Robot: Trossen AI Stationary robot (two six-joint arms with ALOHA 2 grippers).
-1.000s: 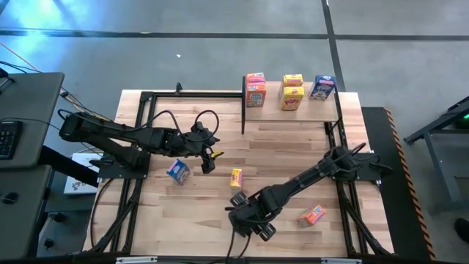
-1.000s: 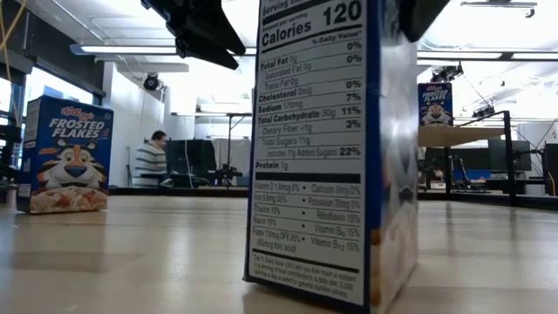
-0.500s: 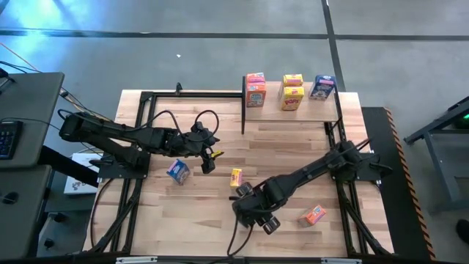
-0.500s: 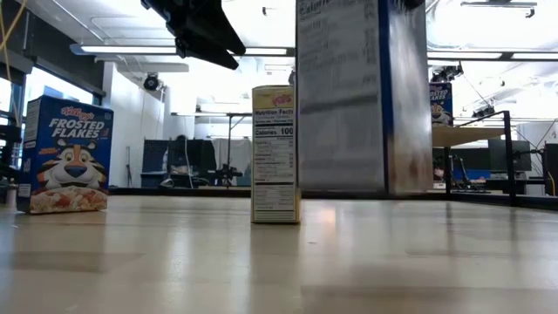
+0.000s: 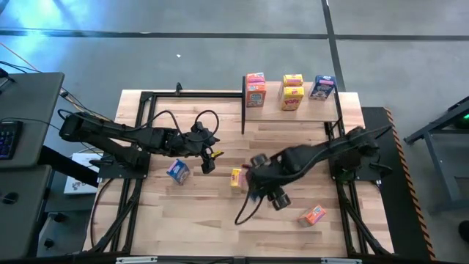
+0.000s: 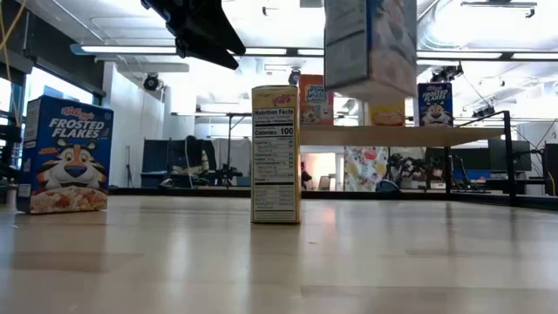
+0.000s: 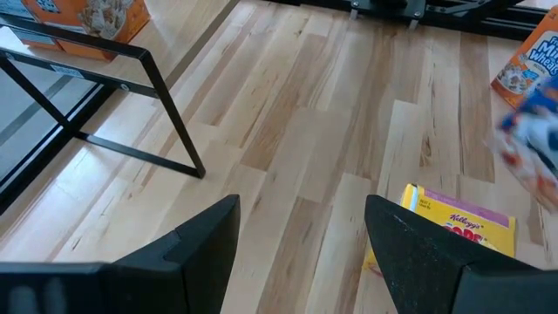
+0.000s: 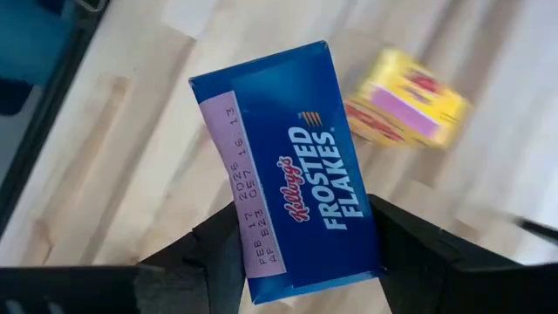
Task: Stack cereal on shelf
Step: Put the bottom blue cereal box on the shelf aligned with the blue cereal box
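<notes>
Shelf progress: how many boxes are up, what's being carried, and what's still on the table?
Done: five boxes sit on the shelf, two orange-pink, two yellow and one blue.
In hand: the right gripper holds a blue Frosted Flakes box lifted off the table.
Left: a blue box, a yellow box and an orange-pink box remain on the table. The left gripper hovers open, empty.

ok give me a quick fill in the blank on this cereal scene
1. The right gripper holds a ____ box above the table.
2. The shelf carries ____ boxes.
3. The left gripper is open and holds ____.
4. The orange box off the shelf lies on the ____.

Missing words: blue; five; nothing; table
</notes>
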